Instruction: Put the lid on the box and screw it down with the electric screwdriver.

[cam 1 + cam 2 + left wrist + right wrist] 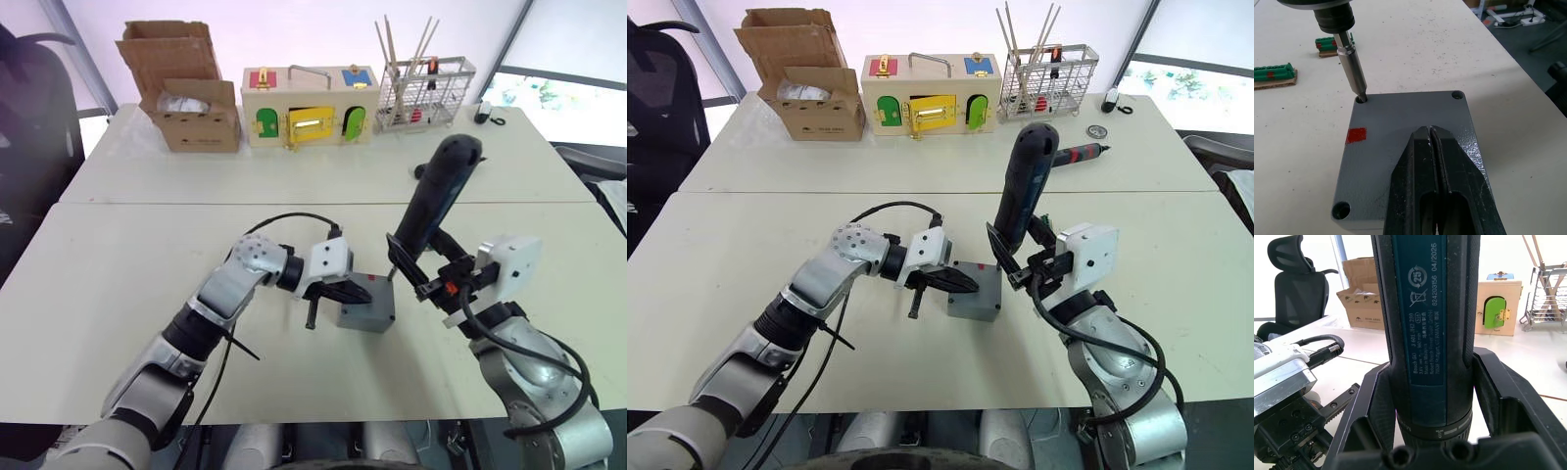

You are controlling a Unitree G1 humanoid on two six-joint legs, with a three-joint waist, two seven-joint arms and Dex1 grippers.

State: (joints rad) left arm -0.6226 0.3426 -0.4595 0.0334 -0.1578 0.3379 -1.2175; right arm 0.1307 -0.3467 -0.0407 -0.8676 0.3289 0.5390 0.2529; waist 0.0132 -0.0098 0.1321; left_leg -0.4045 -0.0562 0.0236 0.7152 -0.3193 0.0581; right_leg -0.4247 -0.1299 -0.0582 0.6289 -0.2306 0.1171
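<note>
Near the front middle of a pale tabletop: a small square grey plastic box, its flat grey plastic lid already seated on top, flush with the walls. Red mark visible on the lid's upper face in the left wrist view.

Left gripper reaching in from the robot's left, its two black fingers pressed together with no gap between them, lying flat across the lid and pinning it down rather than clasping anything.

Right gripper just to the right of the box, fingers clamped round the lower body of the long thick black cylindrical electric screwdriver. Long axis of the tool close to upright, top leaning slightly away and to the right, thin metal bit pointing down and a little towards the left arm. Bit tip sitting in the screw hole at one far corner of the lid, the corner on the right arm's side. Two more corner holes in view, one at the other far corner and one near corner; whether screws sit in them cannot be told.

Judged step: driving the first corner, with the tool needing to stand squarely over the hole. Likely hazard: the slight lean letting the bit skate off.

At the back of the table: a brown cardboard box, a wooden box with coloured doors, a wire rack of sticks, and a smaller black-and-red screwdriver.
</note>
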